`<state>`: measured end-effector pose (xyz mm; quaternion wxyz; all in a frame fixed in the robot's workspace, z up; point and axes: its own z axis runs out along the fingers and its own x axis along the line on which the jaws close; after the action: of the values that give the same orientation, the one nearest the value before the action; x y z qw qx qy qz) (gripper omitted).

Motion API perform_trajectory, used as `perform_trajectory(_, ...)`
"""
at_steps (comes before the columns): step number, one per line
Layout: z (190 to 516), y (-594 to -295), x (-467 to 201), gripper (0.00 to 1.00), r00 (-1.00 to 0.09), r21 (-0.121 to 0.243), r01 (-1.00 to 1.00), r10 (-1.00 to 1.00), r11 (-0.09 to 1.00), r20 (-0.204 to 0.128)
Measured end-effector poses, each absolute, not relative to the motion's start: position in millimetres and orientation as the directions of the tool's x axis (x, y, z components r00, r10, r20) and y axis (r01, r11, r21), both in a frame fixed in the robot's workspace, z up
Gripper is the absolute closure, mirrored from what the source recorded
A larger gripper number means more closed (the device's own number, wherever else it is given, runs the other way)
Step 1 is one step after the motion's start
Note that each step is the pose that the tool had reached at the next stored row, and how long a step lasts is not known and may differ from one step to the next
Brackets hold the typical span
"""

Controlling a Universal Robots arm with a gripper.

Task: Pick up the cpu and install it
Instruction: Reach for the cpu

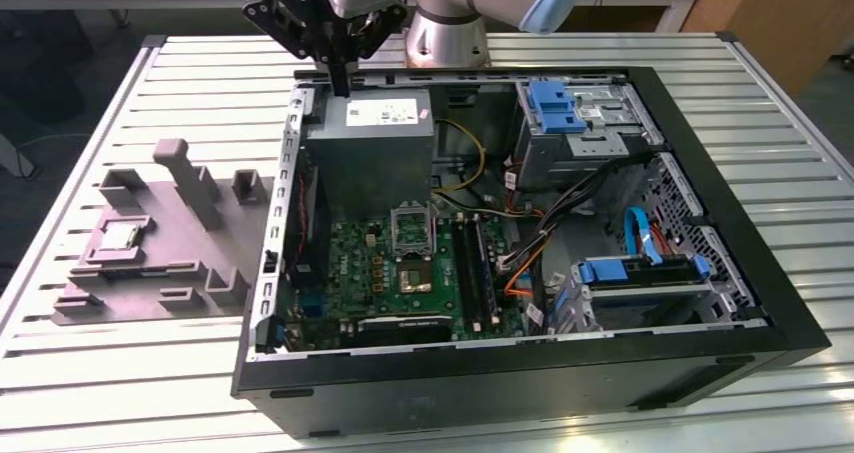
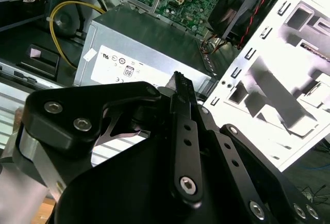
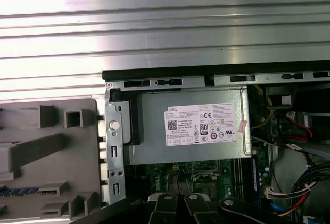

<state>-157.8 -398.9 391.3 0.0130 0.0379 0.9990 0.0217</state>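
The cpu (image 1: pixel 118 237) is a small silvery square lying flat on the grey-purple plastic tray (image 1: pixel 160 273), at the exterior view's left, outside the computer case. My gripper (image 1: pixel 342 89) hangs well away from it, above the back edge of the case and over the grey power-supply box (image 1: pixel 374 148). Its black fingers (image 2: pixel 181 87) are pressed together with nothing between them. The metal-framed socket (image 1: pixel 411 229) sits on the green motherboard (image 1: pixel 400 273) below the power supply. The power-supply box (image 3: pixel 191 131) and the tray (image 3: pixel 49 157) appear in the first wrist view too.
The open black case (image 1: pixel 534 373) holds drive cages with blue clips (image 1: pixel 554 105), coloured cables (image 1: pixel 534 243) and a blue data cable (image 1: pixel 641 235). The tray carries raised blocks (image 1: pixel 187 178). Everything stands on a slatted metal table (image 1: pixel 160 83).
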Motion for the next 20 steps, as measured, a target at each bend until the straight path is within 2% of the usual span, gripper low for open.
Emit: perform_trajectory(20,390,-399,-173,0.89,-0.997,0.044,0.075,0.076,0.996,-0.024)
